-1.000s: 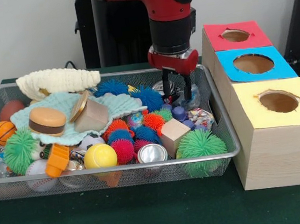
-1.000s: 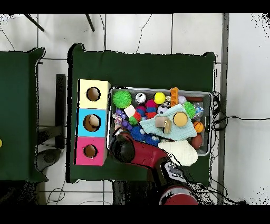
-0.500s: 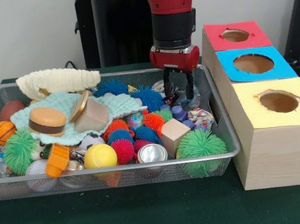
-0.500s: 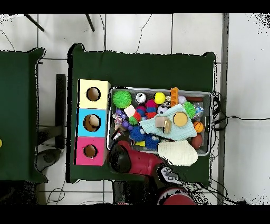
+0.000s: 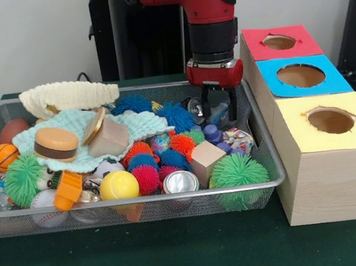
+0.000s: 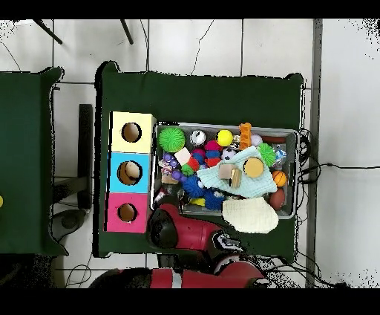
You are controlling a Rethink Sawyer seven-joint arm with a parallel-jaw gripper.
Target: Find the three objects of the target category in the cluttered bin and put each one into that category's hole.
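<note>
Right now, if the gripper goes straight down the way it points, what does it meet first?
Probably the clear shiny plastic item under the black-fingered gripper, at the wire mesh bin's far corner beside the blue spiky ball; depth is uncertain.

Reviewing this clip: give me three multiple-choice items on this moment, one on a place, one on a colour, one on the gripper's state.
1. Where does the toy hamburger lie?
A. On the light green cloth in the wire bin
B. On the box with holes
C. On the table outside the bin

2. What colour surrounds the middle hole of the wooden box?
A. Yellow
B. Blue
C. Red

3. How is the gripper?
A. Shut on a green spiky ball
B. Inside the red hole
C. Open, holding nothing, over the bin's corner next to the box

Answers: 1 A, the hamburger rests on the cloth at the bin's left part in the front view. 2 B, the blue panel sits between the red and yellow ones. 3 C, the two fingers hang apart with clutter visible between them.
</note>
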